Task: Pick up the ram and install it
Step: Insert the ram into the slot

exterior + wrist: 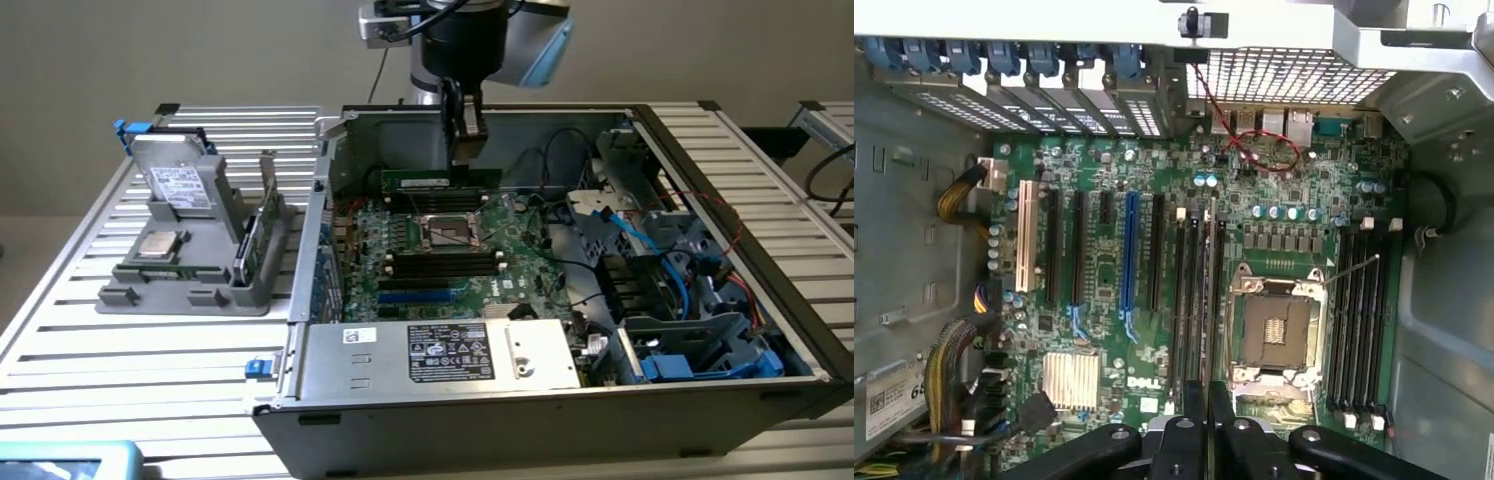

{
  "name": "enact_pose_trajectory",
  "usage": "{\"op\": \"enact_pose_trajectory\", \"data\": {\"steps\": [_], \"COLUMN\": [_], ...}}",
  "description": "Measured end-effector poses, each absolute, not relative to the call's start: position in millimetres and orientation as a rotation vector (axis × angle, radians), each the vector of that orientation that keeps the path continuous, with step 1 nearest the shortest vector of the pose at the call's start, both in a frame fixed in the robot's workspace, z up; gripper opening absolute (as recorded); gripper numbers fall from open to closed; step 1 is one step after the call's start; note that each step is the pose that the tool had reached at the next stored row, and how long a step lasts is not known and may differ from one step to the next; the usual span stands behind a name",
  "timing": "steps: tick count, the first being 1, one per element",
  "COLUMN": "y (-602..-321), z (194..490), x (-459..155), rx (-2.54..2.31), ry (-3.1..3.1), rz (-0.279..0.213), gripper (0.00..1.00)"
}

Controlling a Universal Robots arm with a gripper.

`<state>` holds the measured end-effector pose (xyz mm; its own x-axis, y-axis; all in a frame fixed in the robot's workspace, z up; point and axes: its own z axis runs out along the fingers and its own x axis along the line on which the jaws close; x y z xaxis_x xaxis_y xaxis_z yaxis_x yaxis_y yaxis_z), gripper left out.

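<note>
The gripper is closed narrowly on the ram, holding it on edge above the motherboard. In the exterior view, the ram sits at twelve o'clock from the CPU socket, inside the open computer case.

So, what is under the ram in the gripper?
The motherboard, with black slots beside the open processor socket. The ram itself hides what lies directly beneath.
</note>
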<state>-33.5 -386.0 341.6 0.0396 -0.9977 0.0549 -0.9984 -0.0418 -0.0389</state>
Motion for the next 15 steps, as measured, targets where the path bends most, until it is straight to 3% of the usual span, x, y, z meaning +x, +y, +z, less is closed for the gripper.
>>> {"op": "enact_pose_trajectory", "data": {"steps": [10,15], "y": [-391,-391], "z": [328,326], "x": [-32,-29], "rx": [2.238,2.214], "ry": [-2.188,-2.184], "rz": [0.118,0.152], "gripper": [0.13,0.13]}}
